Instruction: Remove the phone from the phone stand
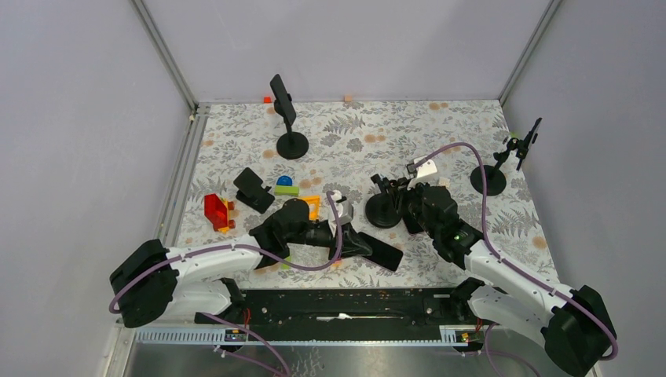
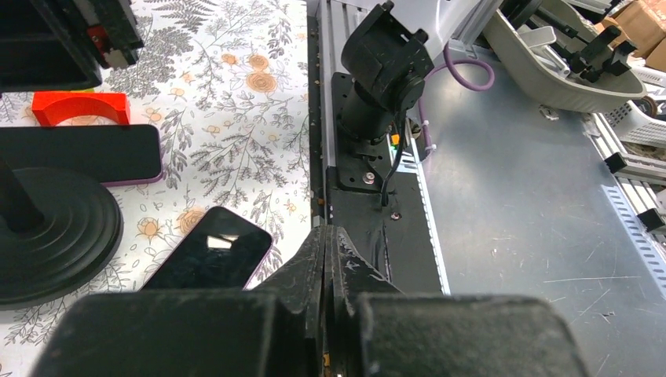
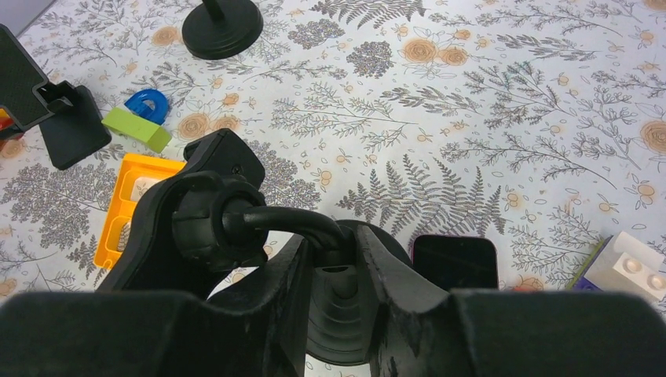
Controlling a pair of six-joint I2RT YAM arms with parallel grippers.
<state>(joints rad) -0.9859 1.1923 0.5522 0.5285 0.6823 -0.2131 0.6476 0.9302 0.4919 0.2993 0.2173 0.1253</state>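
Observation:
The black phone stand (image 1: 383, 212) is on the table mid-right; its cradle (image 3: 208, 212) holds nothing. My right gripper (image 3: 334, 236) is shut on the stand's curved stem well above the round base (image 2: 55, 236). A dark phone (image 2: 208, 251) with a purple edge lies flat on the table (image 1: 385, 255), just right of my left gripper (image 2: 326, 236). That gripper is shut with nothing between its fingers, over the table's near edge. A second dark phone (image 3: 455, 259) lies flat just right of the base (image 2: 78, 153).
A tall stand with a phone (image 1: 284, 106) is at the back, another (image 1: 506, 157) at the right wall. A small folding stand (image 1: 253, 188), red block (image 1: 218, 212), blue and green blocks (image 1: 286, 186) and orange frame (image 3: 129, 204) lie left. The black rail (image 2: 369, 204) borders the near edge.

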